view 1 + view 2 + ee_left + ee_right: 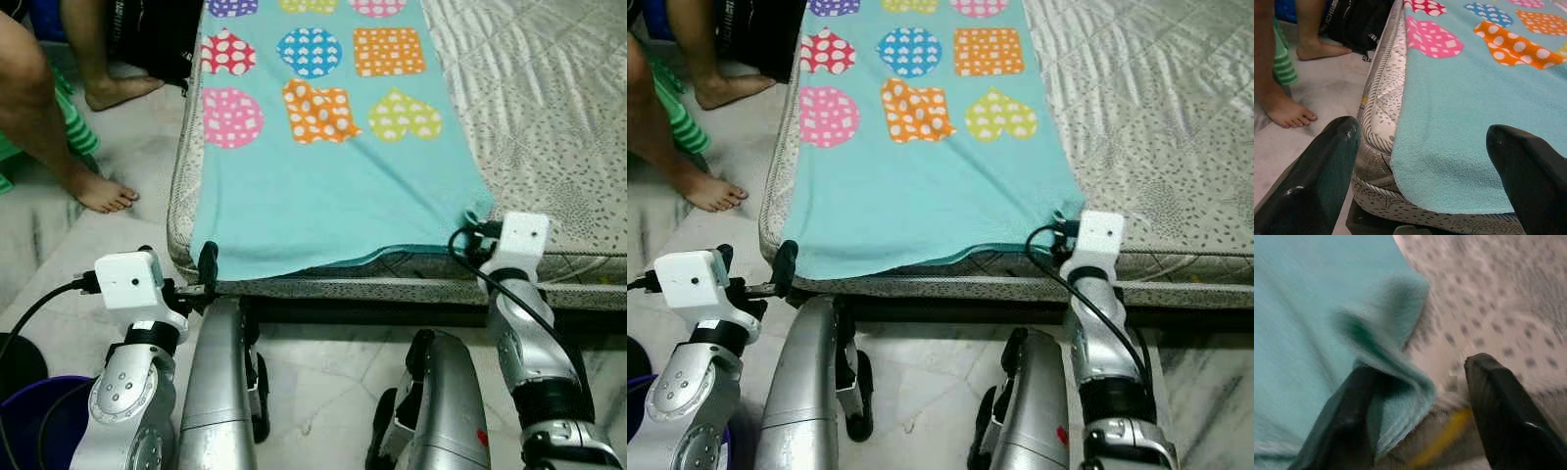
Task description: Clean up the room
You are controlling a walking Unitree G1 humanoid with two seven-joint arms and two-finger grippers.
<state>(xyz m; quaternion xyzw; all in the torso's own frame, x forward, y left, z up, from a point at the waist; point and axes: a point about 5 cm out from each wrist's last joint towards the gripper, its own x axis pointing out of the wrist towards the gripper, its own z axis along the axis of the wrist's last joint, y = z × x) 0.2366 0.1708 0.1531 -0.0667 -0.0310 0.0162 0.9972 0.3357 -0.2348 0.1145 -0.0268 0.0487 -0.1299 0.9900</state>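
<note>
Right gripper (1420, 401): we are seeing its two black fingers spread wide at the near right corner of the teal blanket (323, 196). One finger (1347, 421) is lying against the blanket's folded-up corner, while the other (1508, 406) is standing apart over the speckled mattress (549, 108). In the head views this gripper is sitting right of centre, at the mattress edge, just beyond the white wrist camera block (517, 240).

Left gripper (1425, 176): we are finding its fingers also spread wide, one (1317, 176) outside the mattress side and the other (1533, 171) over the blanket, with the blanket's near left corner lying between them but not pinched. In the left eye view its fingertip (208, 264) is showing at lower left, just at the blanket's hanging hem.

Blanket: we are seeing it spread flat over the left part of the mattress, running from the top of the frame down to the near edge, where its hem is drooping slightly over the side. Polka-dotted patches in pink, orange, blue and yellow are filling its upper half.

Surroundings: a person's bare feet (98, 191) are standing on the pale marbled floor (127, 147) at upper left, beside a black bag (1356, 24). A purple tub (29, 421) is showing at lower left.
</note>
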